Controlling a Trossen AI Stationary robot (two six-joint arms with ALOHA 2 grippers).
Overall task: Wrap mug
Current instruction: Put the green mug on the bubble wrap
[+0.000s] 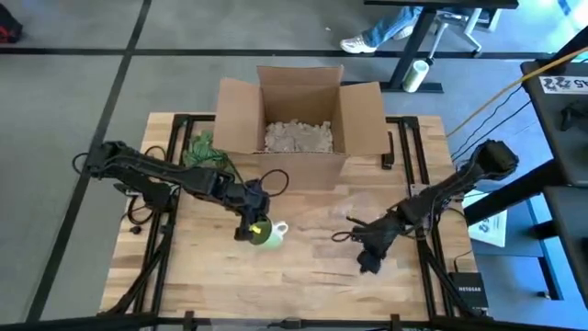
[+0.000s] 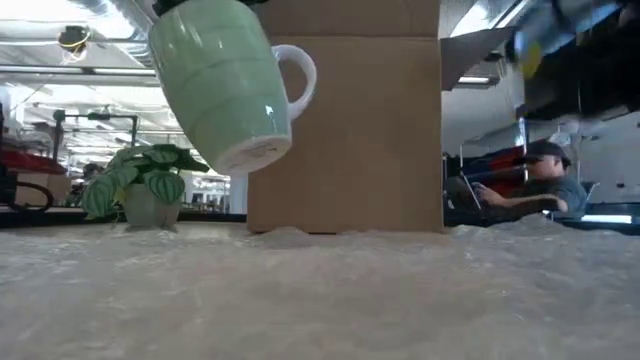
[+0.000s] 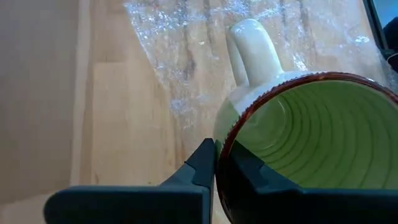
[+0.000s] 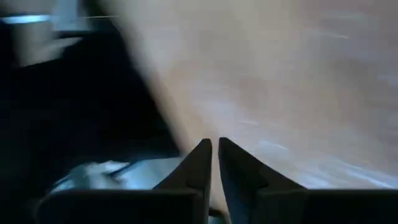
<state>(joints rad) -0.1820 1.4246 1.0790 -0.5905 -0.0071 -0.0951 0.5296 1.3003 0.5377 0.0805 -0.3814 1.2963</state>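
Mug [image 2: 225,85] hangs tilted above the bubble wrap [image 2: 320,290], rim pinched by left gripper [image 3: 214,163]; right gripper [image 4: 214,152] nearly closed.

Low view: the pale green ribbed ceramic mug [image 2: 225,85] is cut off at the top edge, so its rim and whatever grips it are unseen. The brown corrugated cardboard box [image 2: 345,130] is likewise cropped above. A dark blurred mass [image 2: 575,60] at upper right cannot be identified.

Left wrist view: the mug's far wall runs past the picture's edge.

Right wrist view: the surroundings are smeared; the pale object [image 4: 99,174] beside the right gripper [image 4: 214,163] cannot be identified.

High view: the contents of the box are too small to tell.
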